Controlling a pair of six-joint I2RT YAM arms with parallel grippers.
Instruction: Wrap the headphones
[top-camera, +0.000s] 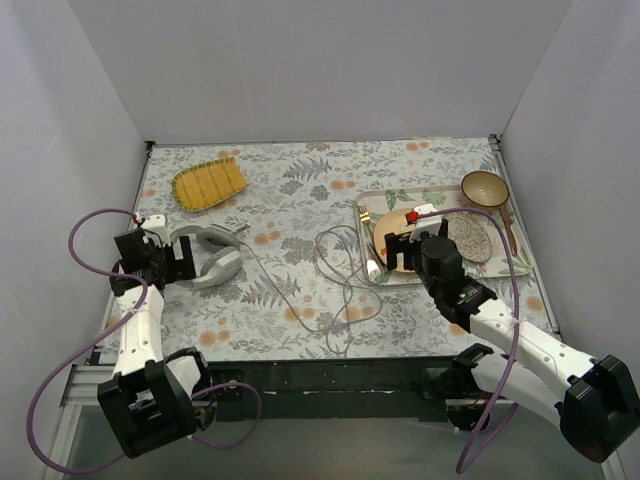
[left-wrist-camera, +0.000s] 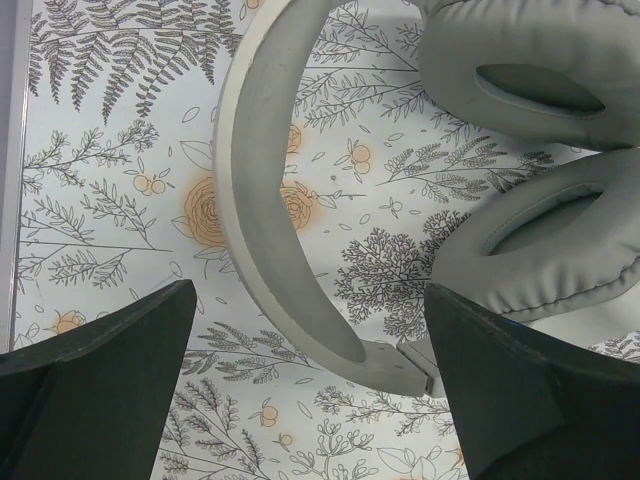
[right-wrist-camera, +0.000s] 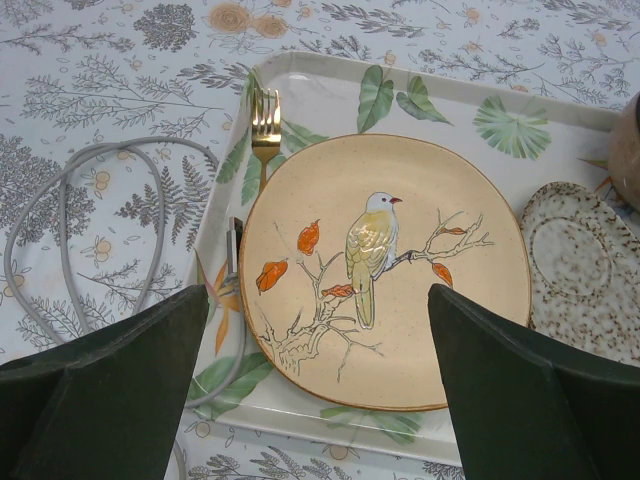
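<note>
The light grey headphones (top-camera: 208, 255) lie on the floral cloth at the left, earcups together. My left gripper (top-camera: 182, 260) is open just above the headband (left-wrist-camera: 262, 200), near its hinge; the two earcups (left-wrist-camera: 540, 230) fill the upper right of the left wrist view. The thin grey cord (top-camera: 335, 265) runs right in loose loops over the cloth, and its plug end (right-wrist-camera: 236, 240) rests on the tray beside the plate. My right gripper (top-camera: 405, 250) is open and empty above the bird plate (right-wrist-camera: 385, 265).
A leaf-print tray (top-camera: 372, 200) at the right holds the bird plate, a gold fork (right-wrist-camera: 264, 125), a speckled dish (top-camera: 470, 238) and a brown bowl (top-camera: 485, 188). A yellow ridged dish (top-camera: 208, 184) lies at the back left. White walls enclose the table.
</note>
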